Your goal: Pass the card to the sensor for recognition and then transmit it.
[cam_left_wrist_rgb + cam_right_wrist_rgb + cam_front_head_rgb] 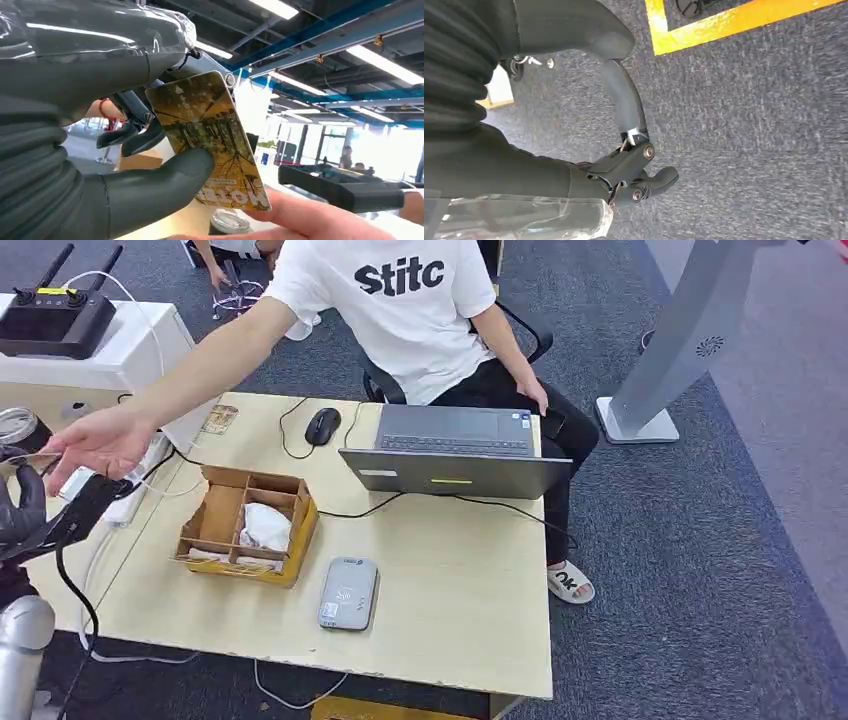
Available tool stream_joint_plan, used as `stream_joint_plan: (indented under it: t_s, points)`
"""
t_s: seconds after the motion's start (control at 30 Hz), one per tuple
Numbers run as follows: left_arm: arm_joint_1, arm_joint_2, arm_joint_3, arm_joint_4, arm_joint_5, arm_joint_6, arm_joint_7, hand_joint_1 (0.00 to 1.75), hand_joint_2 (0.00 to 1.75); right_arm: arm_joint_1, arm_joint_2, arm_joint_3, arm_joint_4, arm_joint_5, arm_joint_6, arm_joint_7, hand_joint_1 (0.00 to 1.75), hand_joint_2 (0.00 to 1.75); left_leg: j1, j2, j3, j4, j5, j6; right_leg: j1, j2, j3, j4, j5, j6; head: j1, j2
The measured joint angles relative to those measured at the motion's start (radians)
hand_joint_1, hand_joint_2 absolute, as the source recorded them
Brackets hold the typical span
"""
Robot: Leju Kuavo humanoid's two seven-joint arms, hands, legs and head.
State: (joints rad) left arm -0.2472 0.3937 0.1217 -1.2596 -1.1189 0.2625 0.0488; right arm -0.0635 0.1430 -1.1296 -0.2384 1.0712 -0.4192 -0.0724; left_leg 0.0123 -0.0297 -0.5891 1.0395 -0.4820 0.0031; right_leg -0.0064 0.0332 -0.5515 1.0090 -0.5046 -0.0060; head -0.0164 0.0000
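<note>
Now left hand (125,150) pinches glossy rectangular card (210,135).

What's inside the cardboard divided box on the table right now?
The brown cardboard divided box holds a crumpled white bag or cloth in one middle compartment, with flat pale items along its near edge. The far-left compartments look empty. Anything beneath the white bundle is covered.
</note>
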Motion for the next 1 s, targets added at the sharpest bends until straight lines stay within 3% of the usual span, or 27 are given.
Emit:
stream_joint_plan:
  t_s: [0.3, 0.6, 0.63, 0.67, 0.8, 1.0]
  points:
    - [-0.124, 0.0, -0.006, 0.142, -0.077, 0.002, 0.02, 1.75, 1.75, -0.001, -0.01, -0.012, 0.0, 0.005, 0.001, -0.001, 0.0, 1.75, 0.0, 0.0, 0.0, 0.0, 0.0, 0.0, 0.0, 0.0, 0.0, 0.0, 0.0, 0.0, 0.0, 0.0]
    - [-0.278, -0.036, -0.124, 0.239, -0.161, -0.003, 0.014, 1.75, 1.75, -0.006, -0.016, -0.012, 0.001, 0.027, 0.005, 0.001, 0.0, 1.75, 0.0, 0.001, 0.0, 0.001, 0.0, 0.0, 0.0, 0.001, 0.0, 0.0, 0.001, 0.0, 0.001, 0.0]
    - [-0.289, -0.044, -0.138, 0.243, -0.164, -0.004, 0.014, 0.0, 1.75, -0.007, -0.016, -0.012, 0.001, 0.027, 0.005, 0.001, 0.0, 1.75, 0.0, 0.001, 0.0, 0.001, 0.0, 0.0, 0.0, 0.003, -0.001, 0.0, 0.001, 0.0, 0.0, 0.0]
    - [-0.299, -0.052, -0.153, 0.247, -0.166, -0.004, 0.016, 0.0, 0.0, -0.007, -0.016, -0.011, 0.002, 0.027, 0.005, 0.0, 0.0, 1.75, -0.001, 0.003, 0.0, 0.001, 0.0, 0.0, 0.0, 0.005, -0.001, 0.0, 0.001, 0.0, 0.0, 0.0]
    - [-0.336, -0.082, -0.189, 0.265, -0.174, -0.005, 0.051, 0.0, 0.0, -0.006, -0.016, -0.012, 0.003, 0.029, 0.005, 0.005, 0.0, 1.75, -0.001, 0.004, 0.0, 0.001, 0.0, 0.0, 0.0, 0.005, -0.002, 0.0, 0.001, 0.0, 0.0, 0.0]
    - [-0.346, -0.106, -0.217, 0.284, -0.159, 0.016, 0.059, 0.0, 0.0, -0.005, -0.016, -0.012, 0.003, 0.035, 0.004, 0.012, 0.0, 1.75, 0.0, 0.004, 0.0, 0.001, 0.0, 0.0, 0.0, 0.005, -0.002, 0.0, 0.001, 0.0, 0.0, 0.0]
